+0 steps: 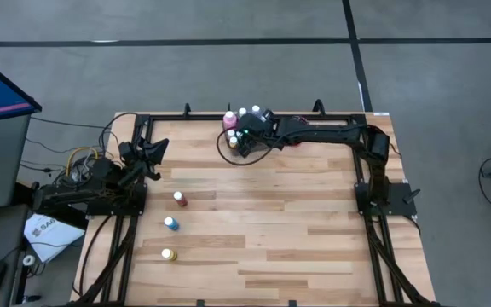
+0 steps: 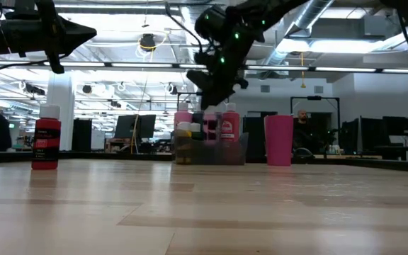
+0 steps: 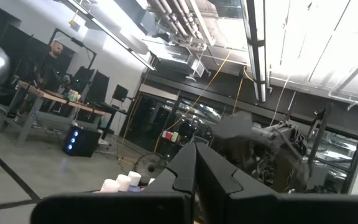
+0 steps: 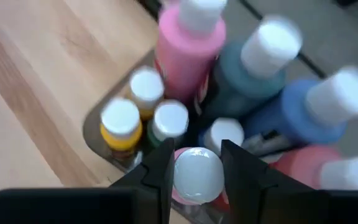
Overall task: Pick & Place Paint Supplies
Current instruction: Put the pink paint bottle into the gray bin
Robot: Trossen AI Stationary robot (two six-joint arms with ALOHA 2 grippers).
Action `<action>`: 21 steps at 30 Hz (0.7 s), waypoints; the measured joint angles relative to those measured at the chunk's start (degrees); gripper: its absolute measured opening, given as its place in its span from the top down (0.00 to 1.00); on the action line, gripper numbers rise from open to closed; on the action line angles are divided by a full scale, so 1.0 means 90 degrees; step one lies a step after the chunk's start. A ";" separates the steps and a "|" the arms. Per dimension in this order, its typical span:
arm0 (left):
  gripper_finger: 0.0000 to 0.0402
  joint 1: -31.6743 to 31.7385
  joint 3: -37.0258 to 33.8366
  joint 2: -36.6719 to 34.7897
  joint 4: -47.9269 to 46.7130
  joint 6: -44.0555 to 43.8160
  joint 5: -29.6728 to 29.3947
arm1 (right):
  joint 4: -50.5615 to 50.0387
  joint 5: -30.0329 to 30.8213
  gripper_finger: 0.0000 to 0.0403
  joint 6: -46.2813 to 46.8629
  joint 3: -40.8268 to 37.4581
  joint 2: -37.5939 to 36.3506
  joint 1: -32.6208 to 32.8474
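High: my right gripper [image 1: 244, 136] hangs over the tray [image 1: 228, 141] at 12 o'clock on the table [image 1: 271, 222]; three bottles [image 1: 170, 223] stand loose at 8 o'clock, nearer my left gripper [image 1: 153, 153], which idles at 9.

Low: right gripper above the tray's bottles.

Left wrist: fingers pressed together, nothing held.

Right wrist: jaws part-open, clamped either side of a pink bottle's white cap [image 4: 197, 175]. Bottle upright, its long axis runs straight away from the jaws, so I'd judge it goes down into the tray.

Table [image 1: 271, 230]: pale wood planks. Loose bottles, white caps: red bottle [image 1: 180, 199], blue bottle [image 1: 171, 224], yellow bottle [image 1: 170, 254]. Tray cluster: tall pink bottle [image 4: 188, 53], teal bottle [image 4: 241, 81]. Cup [image 2: 278, 139]: pink.
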 joint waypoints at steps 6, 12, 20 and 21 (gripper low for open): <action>1.00 0.0000 0.0000 0.0000 0.0000 0.0000 0.0000 | 0.0256 -0.0084 0.75 0.0149 -0.0348 0.0001 -0.0014; 1.00 -0.0001 0.0000 0.0000 0.0000 0.0000 0.0000 | 0.0545 -0.0213 0.75 0.0317 -0.0447 0.0003 -0.0007; 1.00 -0.0002 0.0000 0.0000 0.0000 0.0000 0.0000 | 0.1031 -0.0270 0.73 0.0505 -0.0773 0.0001 -0.0056; 1.00 0.0000 0.0000 0.0000 0.0000 0.0000 -0.0002 | 0.1124 -0.0340 0.73 0.0506 -0.0842 0.0001 -0.0067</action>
